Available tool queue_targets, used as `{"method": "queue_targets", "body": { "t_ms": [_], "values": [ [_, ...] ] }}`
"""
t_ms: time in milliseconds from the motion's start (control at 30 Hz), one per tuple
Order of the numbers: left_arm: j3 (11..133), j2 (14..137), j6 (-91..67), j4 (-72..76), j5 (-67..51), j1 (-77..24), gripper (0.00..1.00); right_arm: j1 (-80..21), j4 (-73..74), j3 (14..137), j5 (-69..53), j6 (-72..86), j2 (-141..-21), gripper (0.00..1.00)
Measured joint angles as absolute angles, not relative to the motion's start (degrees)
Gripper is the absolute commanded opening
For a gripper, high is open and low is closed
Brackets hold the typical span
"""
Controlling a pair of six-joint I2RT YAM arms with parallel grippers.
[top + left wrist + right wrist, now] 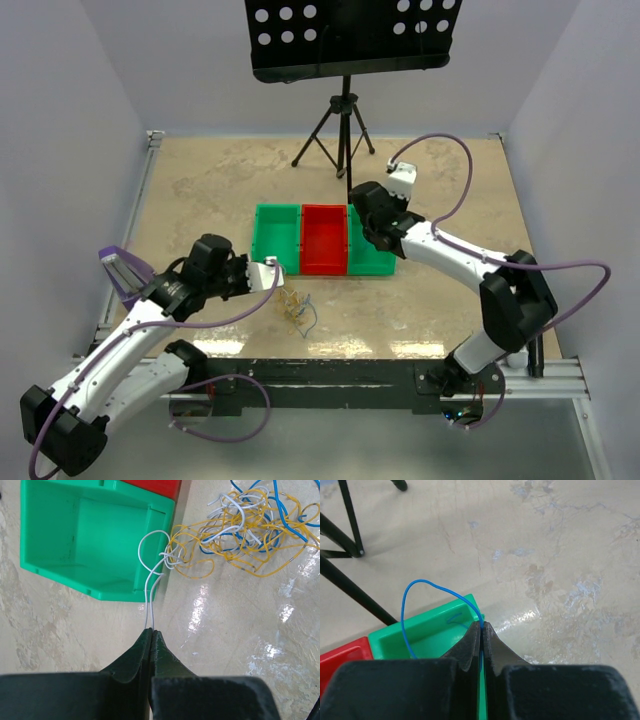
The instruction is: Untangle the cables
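The cables lie as a tangle [240, 530] of thin yellow, blue and white strands on the table, just in front of the bins [295, 308]. My left gripper [151, 631] is shut on a doubled white cable [148, 587]. That strand loops over the corner of the left green bin [100, 540] and runs back into the tangle. My right gripper [482, 625] is shut on a thin blue cable [415, 587]. This one arches up and drops into the right green bin [420, 630]. In the top view the left gripper [268, 270] sits left of the tangle and the right gripper [375, 235] over the right bin.
Three bins stand side by side mid-table: green [277, 240], red [323, 240], green [385, 265]. A black music stand on a tripod [345, 120] stands behind them; its legs [350, 525] show in the right wrist view. Purple hoses run along both arms.
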State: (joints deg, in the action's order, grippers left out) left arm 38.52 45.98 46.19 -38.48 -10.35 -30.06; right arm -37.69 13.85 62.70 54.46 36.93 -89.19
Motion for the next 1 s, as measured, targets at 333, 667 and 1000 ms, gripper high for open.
{"method": "queue_targets", "body": {
  "t_ms": [333, 667, 1000],
  "values": [
    [38.5, 46.4, 46.3, -38.5, -10.2, -30.0, 0.0, -37.7, 13.7, 62.5, 52.9, 37.8, -94.9, 0.0],
    [38.5, 46.7, 46.3, -38.4, -10.2, -30.0, 0.0, -37.7, 13.0, 62.4, 47.9, 40.3, -101.3, 0.0],
    [38.3, 46.7, 46.5, -38.2, -10.2, -30.0, 0.0, -37.7, 12.4, 61.6, 42.3, 42.1, -101.7, 0.33]
  ]
}}
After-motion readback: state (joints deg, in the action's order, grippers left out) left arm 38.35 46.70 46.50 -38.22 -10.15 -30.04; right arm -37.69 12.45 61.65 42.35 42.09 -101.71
